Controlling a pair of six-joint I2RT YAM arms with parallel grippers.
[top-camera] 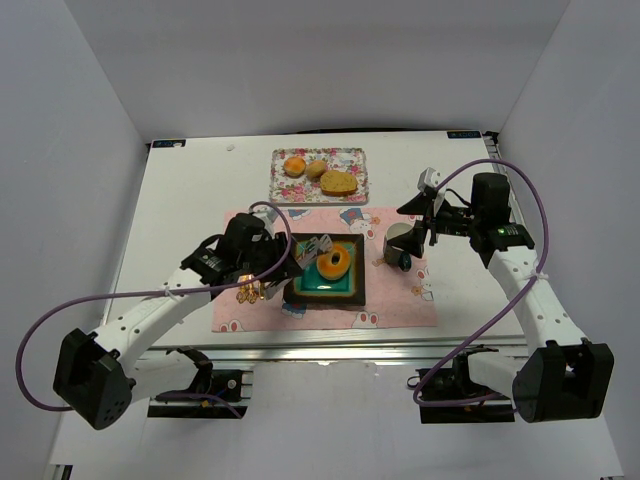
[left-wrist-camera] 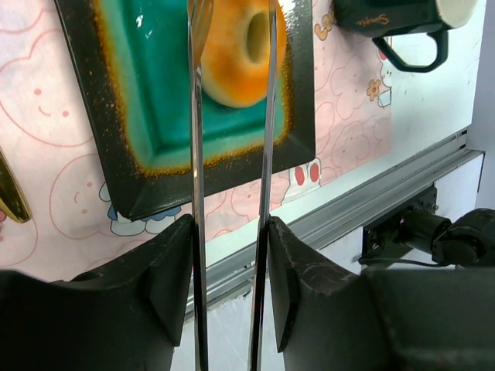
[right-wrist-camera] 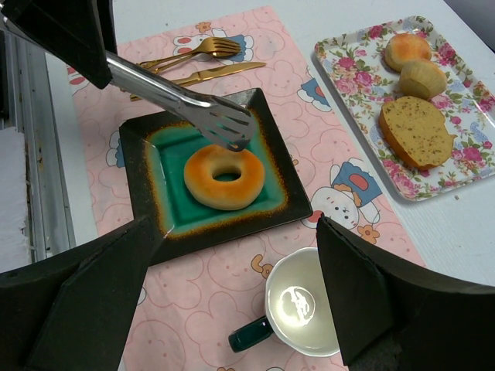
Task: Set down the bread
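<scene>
While the table (top-camera: 180,200) carries a pink mat (top-camera: 400,300) near the arms and a floral tray (right-wrist-camera: 360,85) beyond it, the coming move seems to turn on the gap between the two. The dark square plate (right-wrist-camera: 139,147) sits on the mat, and the ring bun (right-wrist-camera: 203,184) lies flat in its teal well, so that piece looks placed. The roll (right-wrist-camera: 414,131) lies on the tray beside two small buns, beyond the plate and a little right of it, its long axis roughly left to right in the top view. The left gripper (left-wrist-camera: 229,232) clamps the tongs (right-wrist-camera: 178,97) by their arms. The blades stand apart with nothing pinched, and their tip hovers at the bun's far rim; whether it touches I cannot tell. The right gripper (right-wrist-camera: 232,232) is spread wide and empty above the mug (right-wrist-camera: 302,305). The tongs' tip is nearer the roll than the right gripper is, so the left arm would likely reach away and rightward, turning the blades to close across the roll's short width.
</scene>
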